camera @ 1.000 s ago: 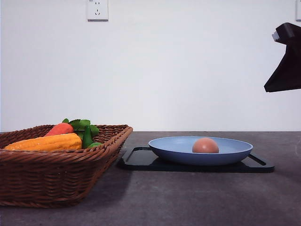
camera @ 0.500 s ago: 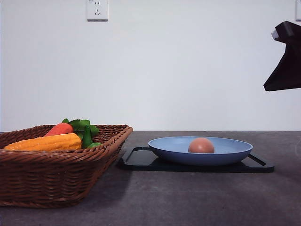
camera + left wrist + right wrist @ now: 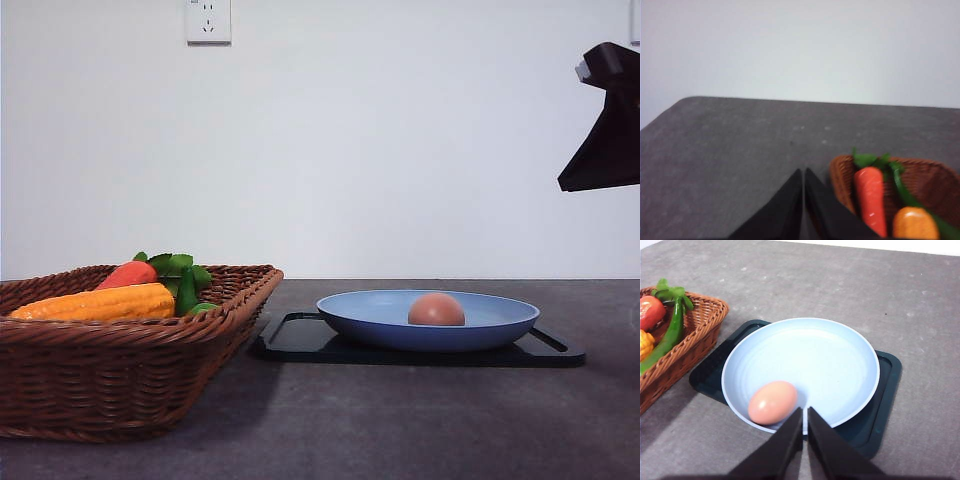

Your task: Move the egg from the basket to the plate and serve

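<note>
The brownish-pink egg [image 3: 436, 310] [image 3: 772, 402] lies in the light blue plate [image 3: 380, 312] [image 3: 820, 355], near the rim closest to the right wrist camera. The dark woven basket [image 3: 120, 370] [image 3: 697, 332] [image 3: 935, 182] stands to the left of the plate. My right gripper [image 3: 804, 412] hangs shut and empty above the plate's near rim, clear of the egg. The right arm [image 3: 605, 140] is high at the right edge of the front view. My left gripper [image 3: 803, 172] is shut and empty above the table beside the basket's corner.
A flat black tray [image 3: 300, 338] [image 3: 885, 390] lies under the plate. In the basket lie a yellow corn cob [image 3: 100, 302], a red-orange carrot [image 3: 128, 273] [image 3: 870, 200] and green leaves [image 3: 180, 268]. A wall socket [image 3: 208, 20] is on the white wall behind.
The egg rolled a little left in the plate and then back to the right. The right arm edged slightly left.
</note>
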Robot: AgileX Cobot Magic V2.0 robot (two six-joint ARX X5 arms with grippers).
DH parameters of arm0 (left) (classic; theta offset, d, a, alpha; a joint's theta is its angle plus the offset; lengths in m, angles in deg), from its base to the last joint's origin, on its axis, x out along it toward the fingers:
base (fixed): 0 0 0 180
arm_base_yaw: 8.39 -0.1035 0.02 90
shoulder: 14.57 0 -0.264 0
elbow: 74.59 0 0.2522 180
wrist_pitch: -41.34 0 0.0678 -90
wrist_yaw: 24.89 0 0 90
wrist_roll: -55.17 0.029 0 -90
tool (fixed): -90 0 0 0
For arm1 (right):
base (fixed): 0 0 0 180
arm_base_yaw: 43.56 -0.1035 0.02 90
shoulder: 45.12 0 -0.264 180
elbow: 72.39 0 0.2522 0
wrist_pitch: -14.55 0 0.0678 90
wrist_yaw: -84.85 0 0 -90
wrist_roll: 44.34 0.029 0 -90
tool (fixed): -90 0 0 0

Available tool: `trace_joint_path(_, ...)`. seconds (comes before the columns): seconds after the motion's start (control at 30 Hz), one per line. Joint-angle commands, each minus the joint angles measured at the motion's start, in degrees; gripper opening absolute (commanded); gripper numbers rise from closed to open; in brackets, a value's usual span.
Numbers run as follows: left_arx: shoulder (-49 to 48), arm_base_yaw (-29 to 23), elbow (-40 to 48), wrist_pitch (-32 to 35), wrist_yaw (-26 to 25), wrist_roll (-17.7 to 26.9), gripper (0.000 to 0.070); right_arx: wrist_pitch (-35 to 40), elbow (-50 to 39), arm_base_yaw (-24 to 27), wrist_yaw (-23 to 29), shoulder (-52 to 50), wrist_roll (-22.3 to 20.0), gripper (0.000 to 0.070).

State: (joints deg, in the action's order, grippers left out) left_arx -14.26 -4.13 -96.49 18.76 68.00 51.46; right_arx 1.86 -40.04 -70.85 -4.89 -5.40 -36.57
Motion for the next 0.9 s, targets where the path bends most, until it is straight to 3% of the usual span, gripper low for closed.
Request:
trace_joint_path(0.0,-0.1,-0.7,2.0,1.1,-0.5,0.6,0.0,0.6,0.4,-0.3,0.2,0.2,0.5,0.0)
trace_joint_path(0.3,-0.1,-1.5,7.8,0.4,-0.6,-0.7,0.0,0.6,0.4,-0.3,0.2,0.2,0.5,0.0)
trace_joint_path(0.47,-0.1,-1.4,8.0,-1.7,-0.9,-3.9,0.0,0.6,0.4,-0.3,0.2,0.2,0.5,0.0)
trace_joint_path(0.87,-0.1,-1.4,7.9,-1.8,-0.9,-3.9,0.0,0.6,0.4,-0.3,0.2,0.2,0.5,0.0)
